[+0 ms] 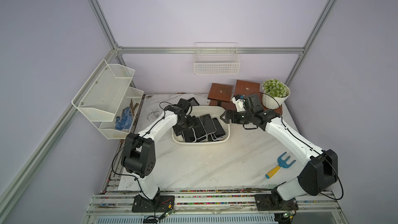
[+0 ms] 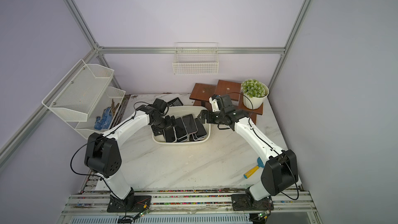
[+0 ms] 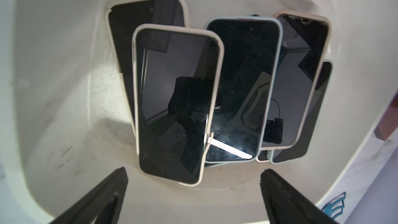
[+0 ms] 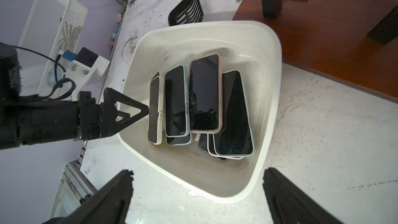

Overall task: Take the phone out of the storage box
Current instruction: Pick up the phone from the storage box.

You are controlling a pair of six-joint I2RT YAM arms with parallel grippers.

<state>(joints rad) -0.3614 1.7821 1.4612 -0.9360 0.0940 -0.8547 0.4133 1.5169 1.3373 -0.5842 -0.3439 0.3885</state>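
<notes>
Since the phones (image 4: 200, 104) lay fanned and overlapping in the storage box (image 4: 277, 95), closing on one risked dragging its neighbour along or setting the whole pile sliding. The glass faces looked slick and the edges thin. A pinch taken too low could have jammed the left gripper (image 3: 193, 170) against the box floor, and one taken too shallow could have let the phone slip back. The cream-cased phone (image 3: 174, 104) also seemed to have its case peeling along one side, though glare made that hard to confirm. A jaw catching there might have stripped the case rather than lifted the phone.

The box stood near the far edge of the bench (image 1: 215, 169), about midway along it. That cream-cased phone lay on the pile's left end, by the box's left wall, with its near end just ahead of the left gripper's spread, empty jaws. The right gripper (image 4: 198, 171) hung wide open and empty at the box's right rim — apart from every phone.
</notes>
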